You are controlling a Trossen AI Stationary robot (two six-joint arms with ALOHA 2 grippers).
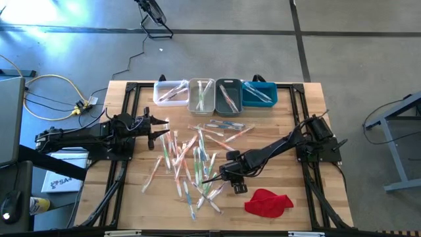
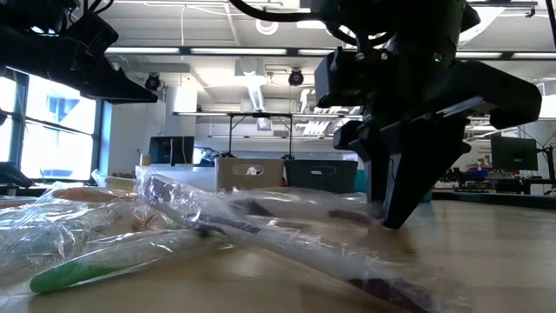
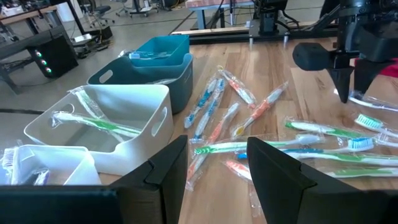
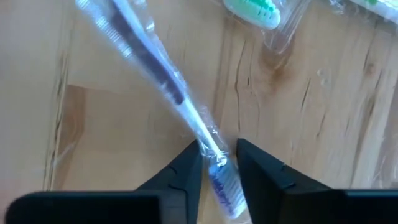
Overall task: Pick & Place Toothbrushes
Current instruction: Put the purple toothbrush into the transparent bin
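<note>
Now the right gripper [image 4: 217,163] narrows around a purple toothbrush [image 4: 163,76] on the table's near middle; light, stiff, slippery-wrapped, best pinched at its neck. Left gripper [image 3: 217,165] waits open, left.

Table [image 1: 316,191]: pale grained wood, matt. Toothbrushes [image 1: 191,161]: plastic handles in glossy, crinkled clear wrappers. Bins [image 1: 227,95]: smooth plastic. Cloth [image 1: 266,202]: red, soft.

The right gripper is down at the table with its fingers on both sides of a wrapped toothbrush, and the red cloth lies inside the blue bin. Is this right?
Not quite. The red cloth lies on the table, close to the right gripper, not in the blue bin; the high view shows it. The fingers do sit either side of the wrapped toothbrush.
</note>
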